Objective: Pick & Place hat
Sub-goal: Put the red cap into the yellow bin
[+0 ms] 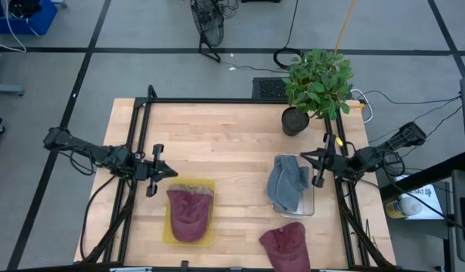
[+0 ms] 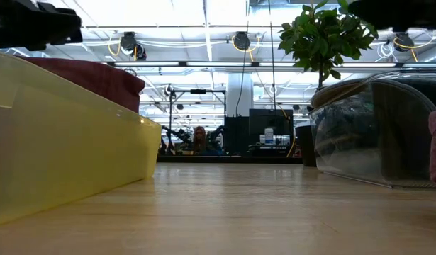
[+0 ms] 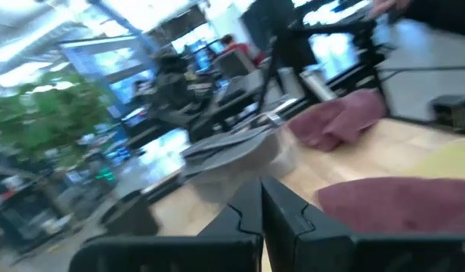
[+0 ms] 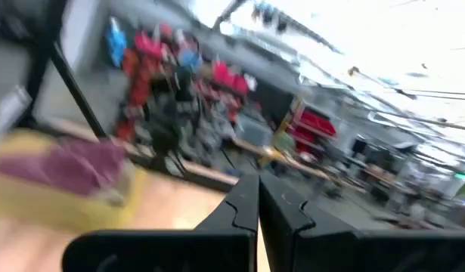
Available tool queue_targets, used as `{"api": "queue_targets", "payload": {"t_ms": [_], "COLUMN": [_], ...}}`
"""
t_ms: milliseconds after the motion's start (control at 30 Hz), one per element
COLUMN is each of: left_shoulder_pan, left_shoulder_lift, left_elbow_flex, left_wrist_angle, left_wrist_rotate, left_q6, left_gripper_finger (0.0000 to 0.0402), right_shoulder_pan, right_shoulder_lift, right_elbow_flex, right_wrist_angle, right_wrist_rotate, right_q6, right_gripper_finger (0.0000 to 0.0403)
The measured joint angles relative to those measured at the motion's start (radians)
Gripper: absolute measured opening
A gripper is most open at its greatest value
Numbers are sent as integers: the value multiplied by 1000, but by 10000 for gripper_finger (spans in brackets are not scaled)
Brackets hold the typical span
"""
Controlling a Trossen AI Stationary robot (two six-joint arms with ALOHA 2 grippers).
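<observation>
Loose maroon hat [image 1: 286, 246] at table [image 1: 232, 136] front edge: soft, light; pinch crown fold. Left gripper [image 1: 154, 171], right gripper [image 1: 320, 167] both clenched, empty.

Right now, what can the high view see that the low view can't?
Only the high view shows most of the second maroon hat lying loose on the table, and both grippers whole, left and right, fingers together. Only the low view shows a person far back in the room. Both show the yellow tray with a hat, the clear bin and the plant.
</observation>
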Motion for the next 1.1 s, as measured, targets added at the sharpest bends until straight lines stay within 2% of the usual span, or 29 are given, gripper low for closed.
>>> {"api": "queue_targets", "payload": {"t_ms": [67, 167, 300, 533, 600, 700, 833, 967, 1100], "left_shoulder_pan": [0, 0, 0, 0, 0, 0, 0, 0, 0], "left_shoulder_lift": [-3, -2, -2, -2, -2, -2, -2, -2, -2], "left_elbow_flex": [-1, -2, -2, -2, -2, -2, -2, -2, -2], "left_wrist_angle": [1, -11, -22, -29, -29, -29, -29, -28, -26], "left_wrist_rotate": [-59, -100, -95, -96, -96, -96, -96, -96, -96], "left_q6": [8, -23, -70, -94, -106, -109, -105, -106, -101], "left_gripper_finger": [7, 21, 30, 18, 11, 4, 15, 34, 40], "right_shoulder_pan": [1, 37, 131, 314, 358, 403, 427, 439, 441], "right_shoulder_lift": [107, 285, 541, 1021, 1135, 1268, 1380, 1454, 1526], "right_elbow_flex": [65, 233, 528, 1124, 1303, 1489, 1581, 1587, 1586], "right_wrist_angle": [-8, -53, -298, -886, -1077, -1301, -1372, -1345, -1410], "right_wrist_rotate": [15, 21, 104, 270, 272, 229, 75, -32, -129], "right_q6": [-28, -29, 63, 400, 575, 828, 1049, 1158, 1301], "right_gripper_finger": [0, 0, 0, 0, 0, 0, 0, 0, 17]}}
